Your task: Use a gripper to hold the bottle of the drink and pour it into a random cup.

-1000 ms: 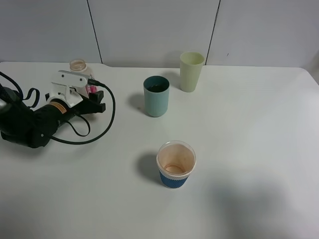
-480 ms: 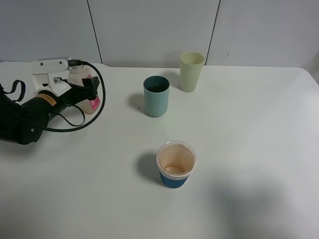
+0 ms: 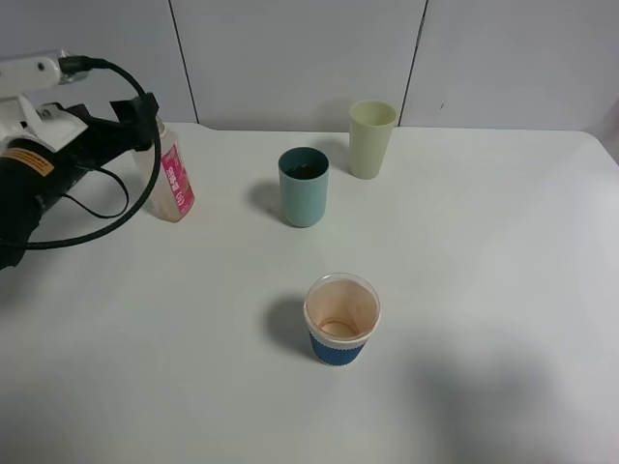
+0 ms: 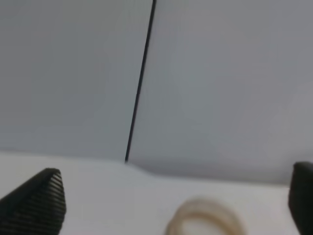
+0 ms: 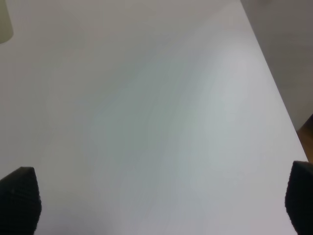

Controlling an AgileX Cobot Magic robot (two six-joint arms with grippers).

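The bottle (image 3: 174,182), clear with a pink-red label, stands upright on the table at the far left. My left gripper (image 3: 143,114) hangs just above and left of the bottle's top, hiding its neck. In the left wrist view the bottle's open mouth (image 4: 204,218) sits low between the wide-apart black fingertips (image 4: 38,199) without touching them, and the left gripper (image 4: 168,200) is open. The teal cup (image 3: 304,186) stands right of the bottle with dark drink (image 3: 307,171) in it. My right gripper (image 5: 159,200) is open over bare table and holds nothing.
A pale yellow-green tumbler (image 3: 371,138) stands behind the teal cup. A white paper cup with a blue sleeve (image 3: 340,320) sits nearer the front, at mid-table. A black cable (image 3: 106,217) loops from the left arm beside the bottle. The white table (image 3: 484,290) ends against a grey wall.
My left gripper has opened and risen up and back to the left, off the bottle's body. The bottle stays standing on the table.
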